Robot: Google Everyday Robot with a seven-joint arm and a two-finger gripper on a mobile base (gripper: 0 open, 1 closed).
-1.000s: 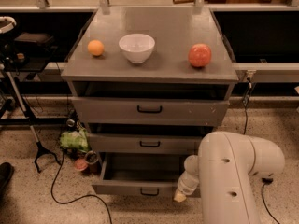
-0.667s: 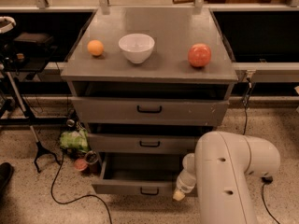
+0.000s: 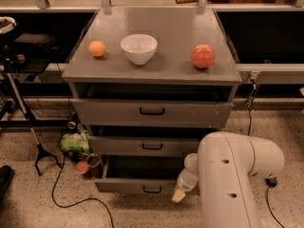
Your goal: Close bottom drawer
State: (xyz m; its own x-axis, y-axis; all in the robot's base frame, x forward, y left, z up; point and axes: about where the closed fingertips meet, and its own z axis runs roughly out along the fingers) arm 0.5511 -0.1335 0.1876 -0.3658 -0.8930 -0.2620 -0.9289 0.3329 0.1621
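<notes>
The bottom drawer (image 3: 126, 186) stands pulled out at the foot of the cabinet (image 3: 166, 72), with the hand (image 3: 179, 194), spread or pressed together one cannot tell, beside its front's right end; the approach looks done, and a straight push inward seems next.

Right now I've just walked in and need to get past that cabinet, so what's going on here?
The robot is working on the cabinet. Its arm reaches down, with the gripper at the front panel of the bottom drawer, just right of the handle. That drawer is pulled out and not yet closed. An orange, a white bowl and a red fruit sit on top.
</notes>
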